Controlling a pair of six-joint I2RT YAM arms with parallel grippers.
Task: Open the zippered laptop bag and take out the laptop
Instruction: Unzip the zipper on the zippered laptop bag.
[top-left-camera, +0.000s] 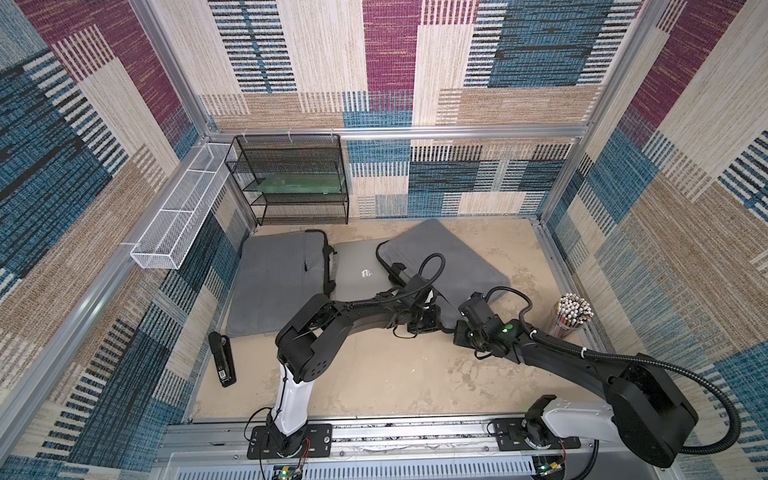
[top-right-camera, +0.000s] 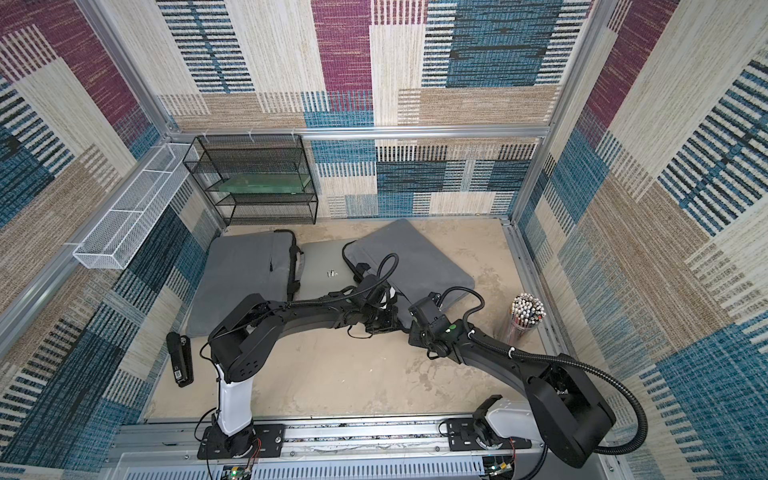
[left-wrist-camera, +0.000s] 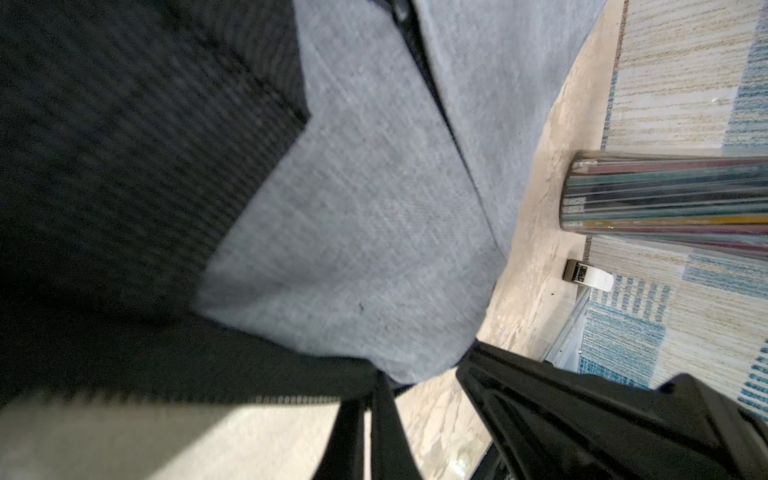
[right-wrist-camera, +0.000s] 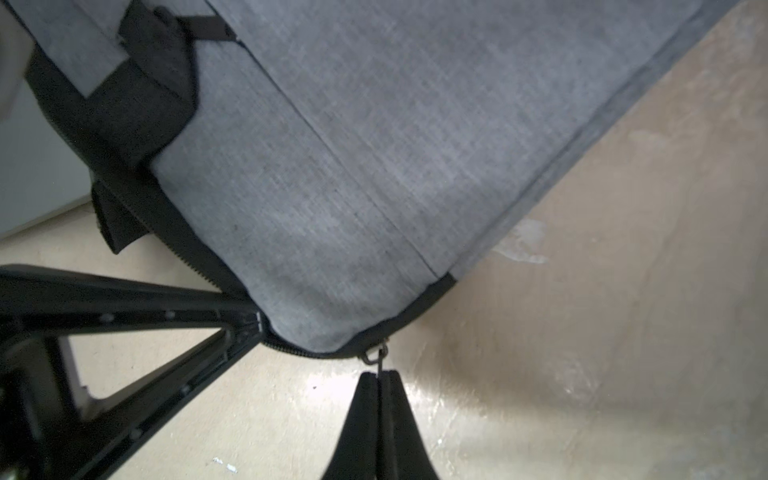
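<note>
Grey bag, second bag, one laptop between; right hand pinches zipper pull, left hand closed.

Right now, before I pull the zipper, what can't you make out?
- Whether the shut left gripper pinches the bag edge: left wrist view, too blurred at the tips.
- What is inside the bag: every view, fabric covers it.
- The right gripper and its hold on the zipper pull: both top views, hidden under its wrist.
</note>
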